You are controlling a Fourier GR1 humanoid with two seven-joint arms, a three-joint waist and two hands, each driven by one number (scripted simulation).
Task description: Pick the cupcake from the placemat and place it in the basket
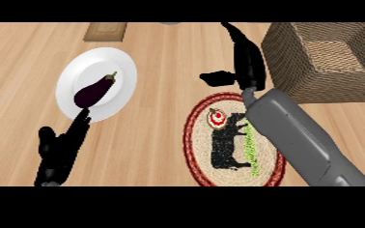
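Note:
The cupcake (pixel 217 119), small with red and white topping, sits on the far left part of the round woven placemat (pixel 201 160), which has a red border and a black cow figure. My right hand (pixel 246 64) is open beyond the placemat, fingers straight and pointing away, thumb out to the left; it holds nothing and is apart from the cupcake. The grey right forearm crosses the placemat's right side and hides part of it. The wicker basket (pixel 285 63) stands at the far right, just right of that hand. My left hand (pixel 61 147) rests open at lower left.
A white plate (pixel 110 60) with a dark purple eggplant (pixel 95 91) lies at the left, touching distance from the left hand's fingertips. A brown wooden block (pixel 105 30) and a grey object (pixel 170 23) sit at the far edge.

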